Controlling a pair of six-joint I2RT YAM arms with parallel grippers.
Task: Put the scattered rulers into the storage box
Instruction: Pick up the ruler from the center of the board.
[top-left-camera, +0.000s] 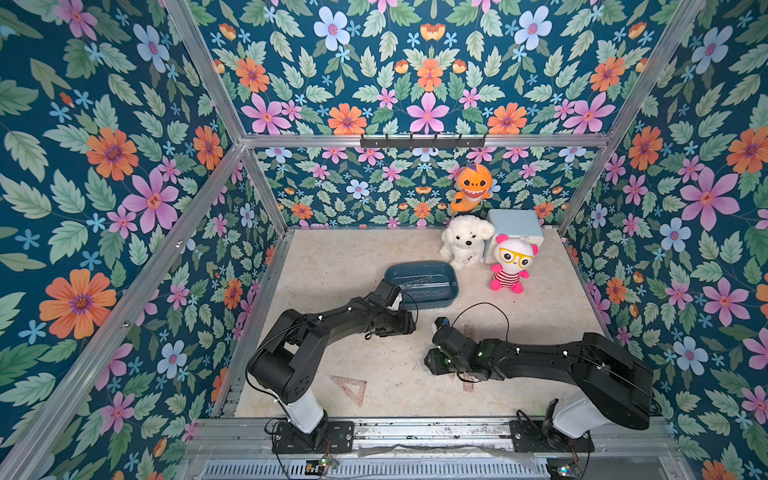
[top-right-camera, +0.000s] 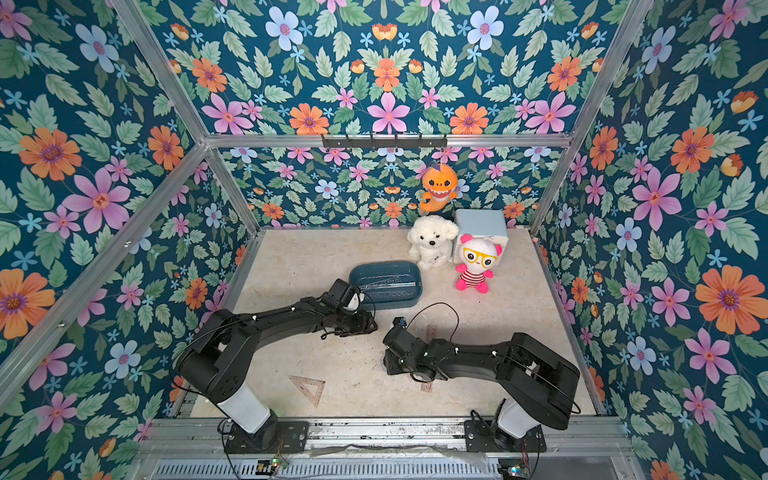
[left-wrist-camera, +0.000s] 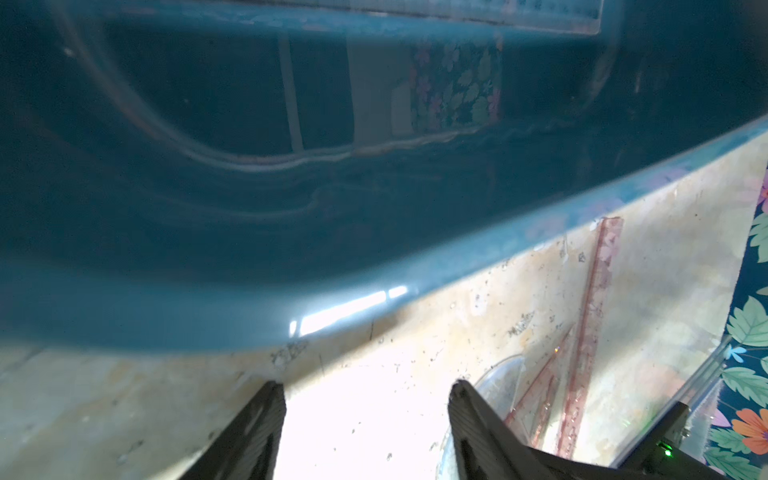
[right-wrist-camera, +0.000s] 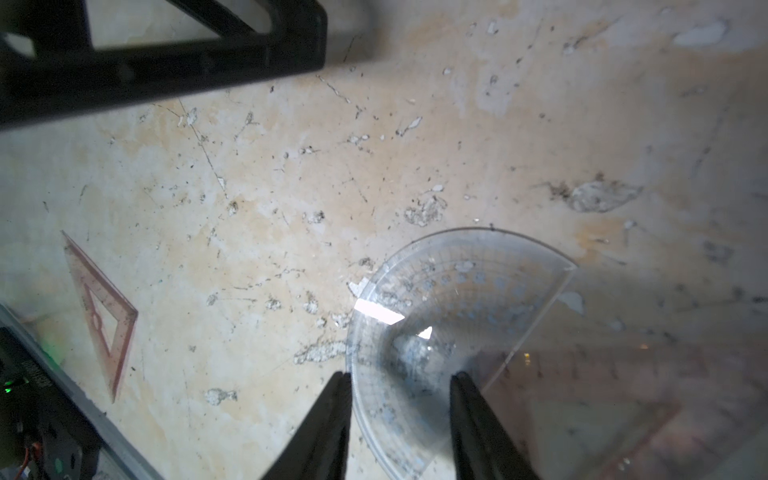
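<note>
The teal storage box stands mid-table with several clear rulers lying in it. My left gripper is open and empty beside the box's near-left corner. My right gripper is open and low over a clear half-round protractor. One finger stands at its curved edge, the other over its flat face. A pinkish straight ruler and a set square lie partly under the right arm. Another set square lies near the front.
A white plush dog, a pink doll with yellow glasses and a pale blue cube box stand at the back right. An orange plush hangs on the rear wall. Flowered walls enclose the table.
</note>
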